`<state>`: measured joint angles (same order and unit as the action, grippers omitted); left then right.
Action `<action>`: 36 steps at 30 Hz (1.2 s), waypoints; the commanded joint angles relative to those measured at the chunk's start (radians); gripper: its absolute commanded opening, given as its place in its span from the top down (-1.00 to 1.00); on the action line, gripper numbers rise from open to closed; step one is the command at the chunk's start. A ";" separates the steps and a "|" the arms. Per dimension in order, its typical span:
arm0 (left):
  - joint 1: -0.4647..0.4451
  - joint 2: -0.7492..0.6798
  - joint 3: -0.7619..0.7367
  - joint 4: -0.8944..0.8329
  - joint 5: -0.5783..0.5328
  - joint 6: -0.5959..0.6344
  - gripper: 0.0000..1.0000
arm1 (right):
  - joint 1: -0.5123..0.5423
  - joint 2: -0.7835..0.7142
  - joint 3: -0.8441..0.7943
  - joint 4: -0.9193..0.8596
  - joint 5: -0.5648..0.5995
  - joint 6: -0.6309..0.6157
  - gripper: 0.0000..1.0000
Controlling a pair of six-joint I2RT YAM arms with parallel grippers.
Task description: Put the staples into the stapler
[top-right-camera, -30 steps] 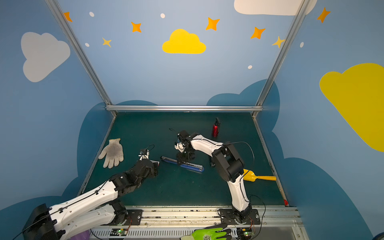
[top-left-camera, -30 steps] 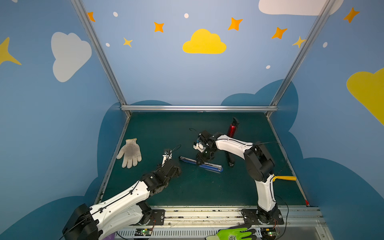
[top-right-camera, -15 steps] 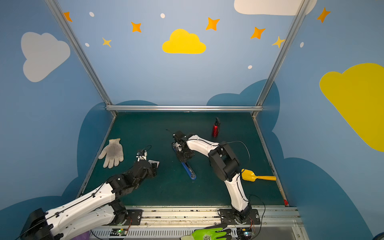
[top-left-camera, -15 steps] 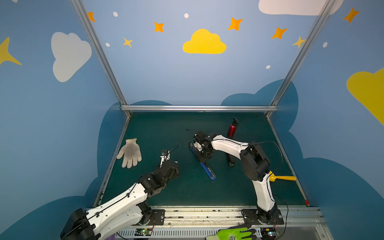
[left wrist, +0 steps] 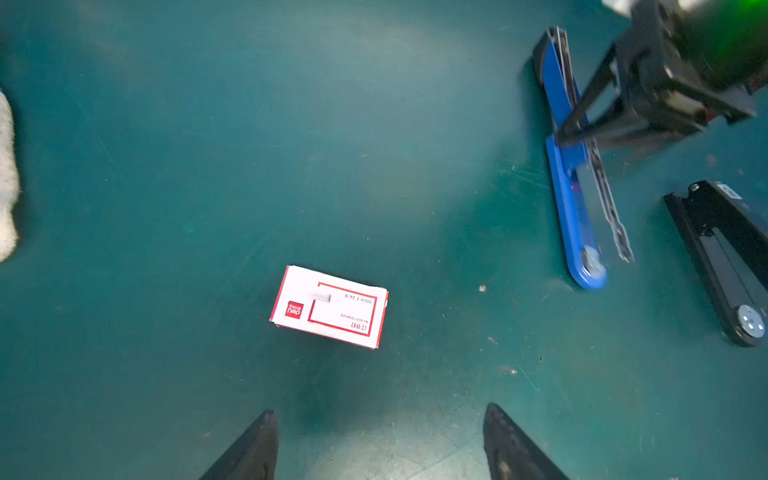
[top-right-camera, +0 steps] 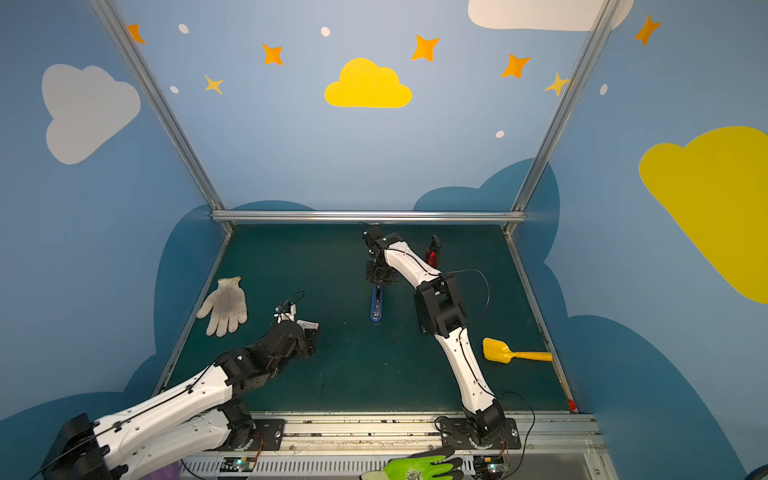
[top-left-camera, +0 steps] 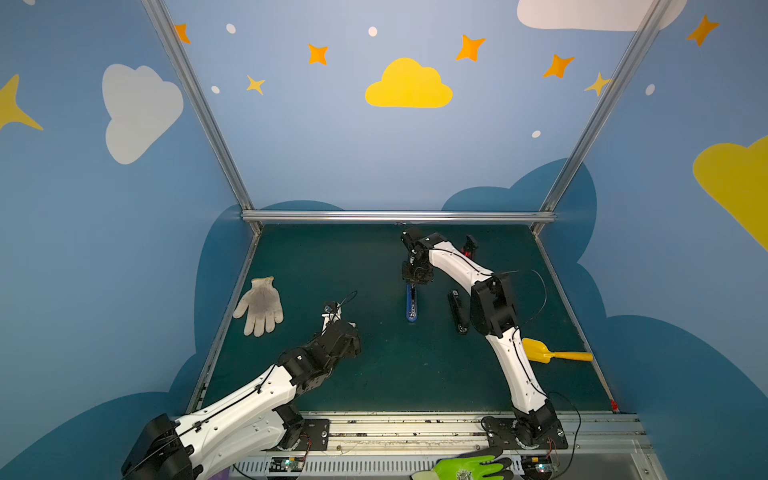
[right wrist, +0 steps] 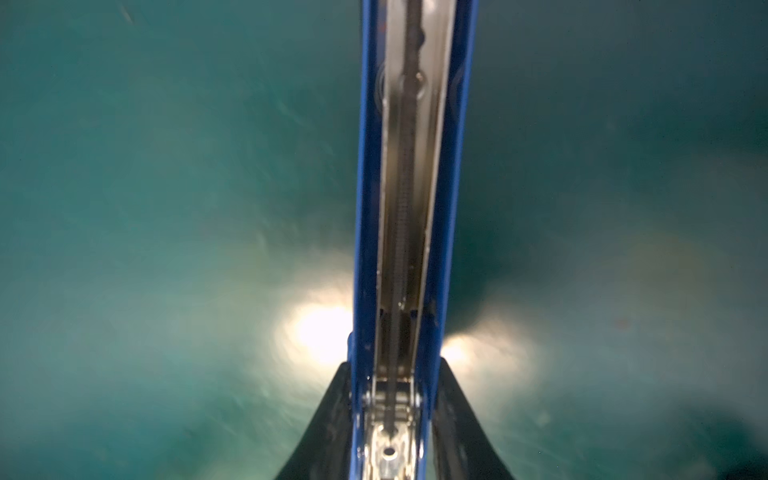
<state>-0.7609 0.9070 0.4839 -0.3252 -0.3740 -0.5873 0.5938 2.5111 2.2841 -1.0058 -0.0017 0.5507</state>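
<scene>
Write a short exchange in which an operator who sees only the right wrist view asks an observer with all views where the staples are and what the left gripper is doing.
Operator: All I see is the opened blue stapler clamped in the right gripper. Where are the staples?
Observer: The staples, a white box with red print, lie flat on the green mat, well apart from the blue stapler, on the left arm's side.
Operator: Is the left gripper holding them?
Observer: No. The left gripper hovers near the box, open and empty.
</scene>
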 commanded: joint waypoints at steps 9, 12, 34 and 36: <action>0.004 0.022 0.011 0.012 0.023 -0.007 -0.56 | -0.005 0.041 0.084 -0.067 -0.060 0.063 -0.06; 0.003 0.036 0.020 0.031 0.035 -0.003 -0.56 | -0.005 -0.049 -0.009 -0.047 -0.052 0.041 -0.14; 0.013 0.422 0.330 0.048 0.307 0.129 -0.57 | -0.135 -0.760 -0.946 0.129 0.049 -0.080 -0.44; 0.012 0.446 0.346 0.046 0.315 0.132 -0.57 | -0.137 -0.746 -0.960 0.143 0.042 -0.085 -0.37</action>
<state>-0.7509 1.3312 0.7982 -0.2798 -0.0937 -0.4816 0.4515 1.7832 1.3376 -0.9039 0.0631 0.4858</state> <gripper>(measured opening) 0.786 0.694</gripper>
